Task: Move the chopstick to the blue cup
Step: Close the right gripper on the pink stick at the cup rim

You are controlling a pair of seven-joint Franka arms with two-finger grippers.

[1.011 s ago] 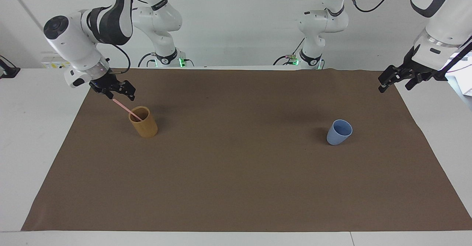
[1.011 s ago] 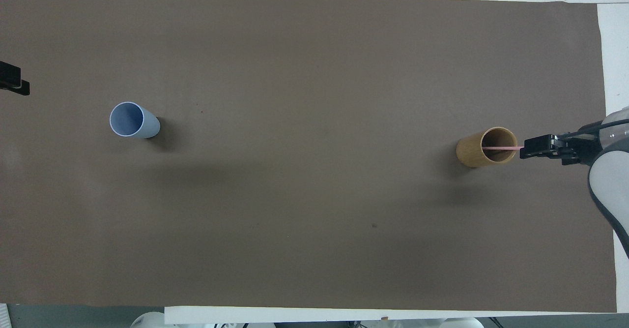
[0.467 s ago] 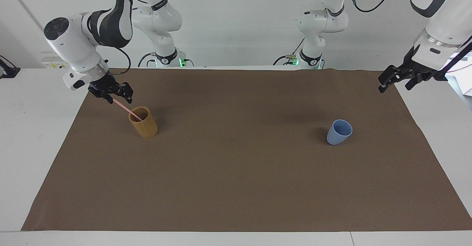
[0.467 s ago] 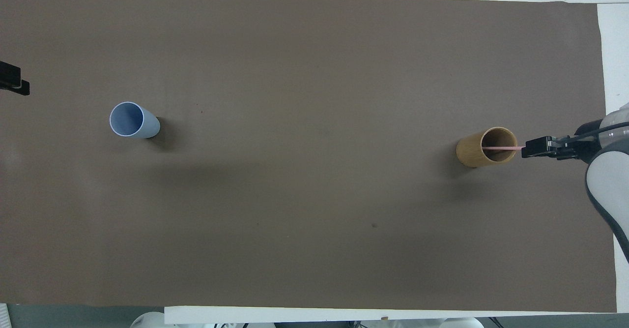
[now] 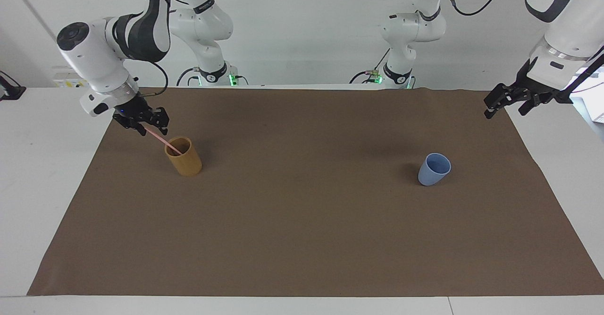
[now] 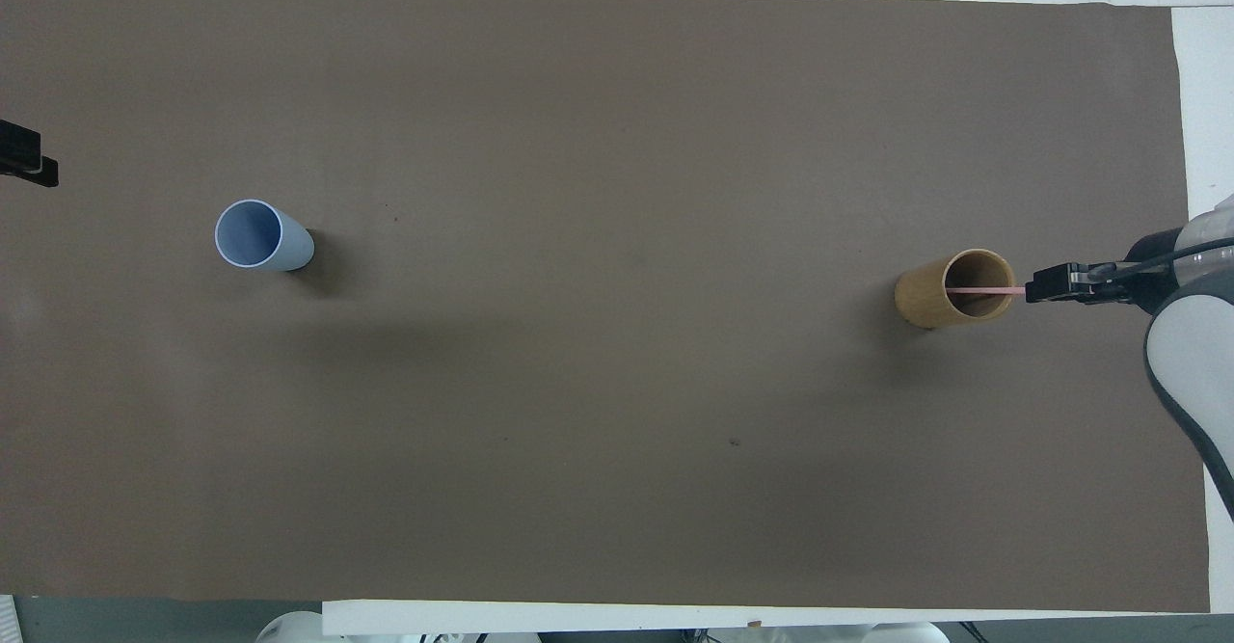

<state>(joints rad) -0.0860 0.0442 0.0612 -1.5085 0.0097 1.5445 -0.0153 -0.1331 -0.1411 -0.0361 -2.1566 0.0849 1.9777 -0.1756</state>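
The pale pink chopstick (image 5: 163, 140) leans in the tan-orange cup (image 5: 185, 162), its upper end sticking out toward the right arm's end of the table. My right gripper (image 5: 152, 130) is at that upper end with a finger on each side of it, the gap closing but still fairly wide. In the overhead view the chopstick (image 6: 983, 290) runs from the tan-orange cup (image 6: 924, 298) to the right gripper (image 6: 1028, 288). The blue cup (image 5: 433, 169) (image 6: 255, 235) stands upright toward the left arm's end. My left gripper (image 5: 502, 103) waits open, raised over the mat's edge there.
A brown mat (image 5: 302, 239) covers most of the white table (image 5: 37, 173). Only the two cups stand on it, with a wide stretch of bare mat between them.
The right gripper's fingers have drawn in around the chopstick's upper end and the hand has shifted slightly. The cups, the chopstick and the left arm have not moved.
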